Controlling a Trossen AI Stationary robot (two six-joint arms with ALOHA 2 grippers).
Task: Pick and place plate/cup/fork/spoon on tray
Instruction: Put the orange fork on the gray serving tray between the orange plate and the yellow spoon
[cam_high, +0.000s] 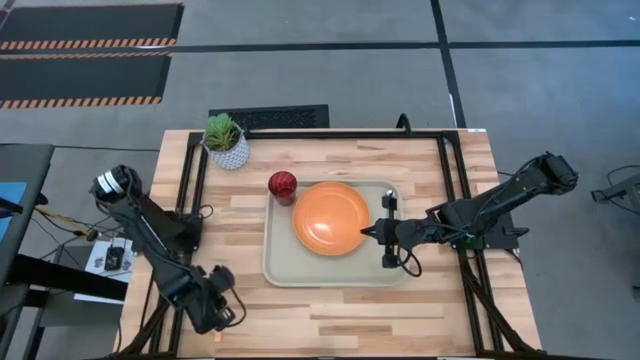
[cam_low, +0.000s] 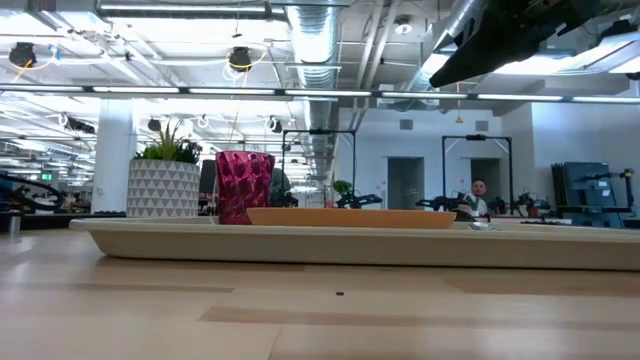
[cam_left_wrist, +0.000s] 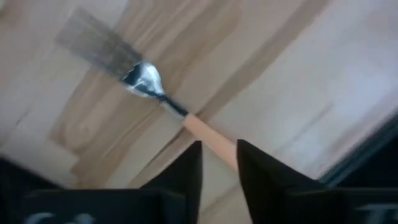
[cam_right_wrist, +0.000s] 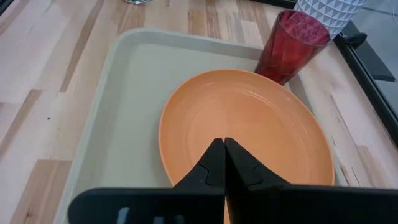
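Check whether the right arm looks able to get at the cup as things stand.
Probably yes. The right gripper, shut, hangs over the plate's edge; the cup stands upright beyond the plate, at the tray's far corner. Nothing stands between, though the pot sits close behind.

An orange plate (cam_high: 331, 217) lies flat at the middle of the beige tray (cam_high: 283, 267), at the frame's centre. A dark red cup (cam_high: 283, 186) stands upright touching the tray's upper-left corner. The orange-handled fork (cam_left_wrist: 163, 98) lies on bare wood.
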